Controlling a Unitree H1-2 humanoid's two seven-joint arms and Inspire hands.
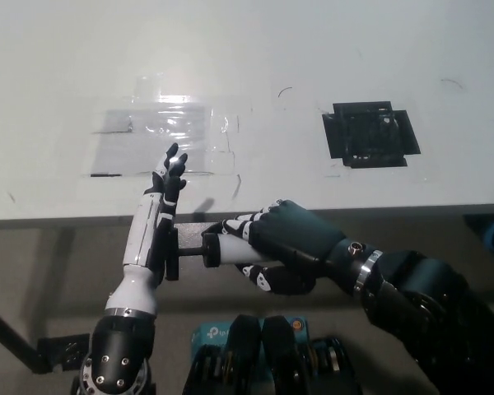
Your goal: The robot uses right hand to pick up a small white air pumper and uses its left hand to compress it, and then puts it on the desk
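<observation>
The air pump [218,247] lies level in front of the counter's [313,49] near edge, off the surface, its long axis running left to right between the two hands. The black right hand [284,239] is wrapped around its white barrel, and the white left hand [158,226], fingers straight and apart, presses its palm flat against the black handle end. The rod looks almost fully pushed in, so the compressing seems nearly done, with the counter just beyond for setting it down.

Single view, from the robot's head, facing steeply down and forward. It looks onto the near edge of the white surface [247,58], with the floor beyond the edge filling the lower frame at close range.
</observation>
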